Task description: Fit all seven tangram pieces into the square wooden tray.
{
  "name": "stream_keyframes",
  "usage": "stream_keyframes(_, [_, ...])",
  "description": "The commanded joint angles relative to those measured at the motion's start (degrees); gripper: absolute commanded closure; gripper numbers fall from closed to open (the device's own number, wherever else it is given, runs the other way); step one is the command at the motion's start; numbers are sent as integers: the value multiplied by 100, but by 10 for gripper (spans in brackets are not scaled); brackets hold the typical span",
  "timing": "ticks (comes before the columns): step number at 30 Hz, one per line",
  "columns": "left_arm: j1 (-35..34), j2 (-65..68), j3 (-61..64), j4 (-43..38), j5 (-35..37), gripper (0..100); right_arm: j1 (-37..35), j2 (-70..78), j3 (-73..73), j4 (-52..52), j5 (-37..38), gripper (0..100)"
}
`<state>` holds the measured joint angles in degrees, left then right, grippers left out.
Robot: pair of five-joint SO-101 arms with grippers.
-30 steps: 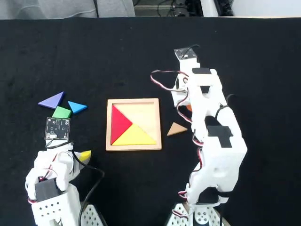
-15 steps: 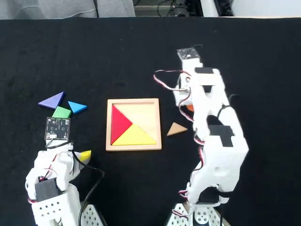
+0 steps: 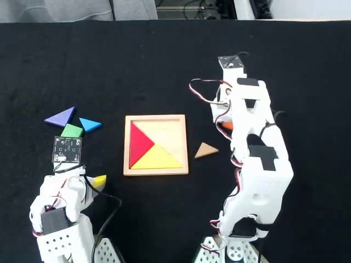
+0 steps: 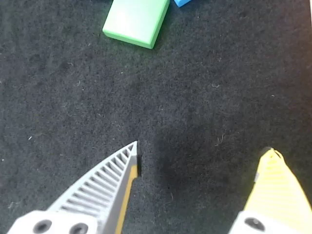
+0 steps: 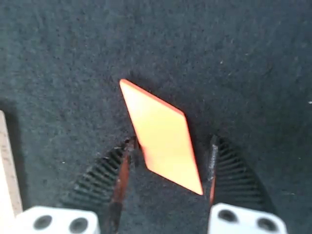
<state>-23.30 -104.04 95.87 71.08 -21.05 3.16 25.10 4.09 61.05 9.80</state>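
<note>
The right gripper (image 5: 172, 141), fingers open, straddles the flat orange parallelogram (image 5: 161, 136). Likely light, stiff and slick; pinch its long edges.

A black, felt-like tabletop (image 3: 164, 60) spreads across the scene, flecked with pale lint. Beyond its far edge, grey fabric (image 3: 60, 10) lies at the left, a tangle of dark cables (image 3: 203, 8) near the middle, and a white surface (image 3: 312, 8) at the right.

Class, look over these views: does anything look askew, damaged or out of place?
Nothing stands out. The red triangle and yellow triangle sit neatly in the tray; the orange parallelogram lies flat inside the open right gripper.
</note>
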Motion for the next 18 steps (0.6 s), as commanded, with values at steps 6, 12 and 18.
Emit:
stream_keyframes(6, [-48,-26,-4,-44,-35,626,-141,110,-233,-185,299,896])
stream_keyframes(12, [-48,-26,-4,-44,-35,626,-264,-505,-189,431,70,897])
stream_keyframes(18, [-48,-26,4,-44,-35,626,-1020,-2220,497,923,-703,897])
